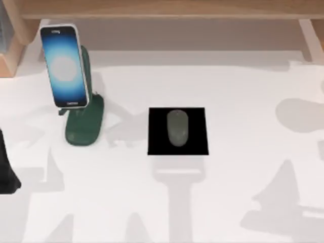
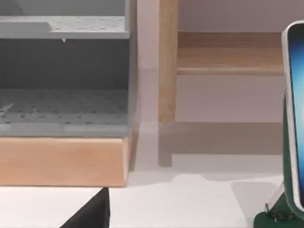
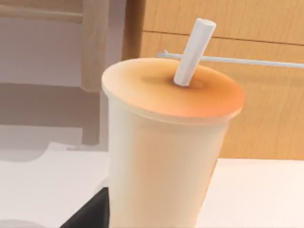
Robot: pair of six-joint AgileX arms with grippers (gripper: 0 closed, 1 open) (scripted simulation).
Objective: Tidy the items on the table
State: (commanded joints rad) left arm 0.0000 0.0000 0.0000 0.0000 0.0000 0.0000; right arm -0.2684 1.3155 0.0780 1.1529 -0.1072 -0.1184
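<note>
Overhead view down on table (image 1: 243,101), wrist views low

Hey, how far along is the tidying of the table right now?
It looks mostly finished. The smartphone stands propped on the dark green phone stand, and the mouse sits in the middle of the black pad. A cup appears to be in the right hand; the left arm sits at the table's left edge. The cup with a straw shows in the right wrist view. Little seems left.
</note>
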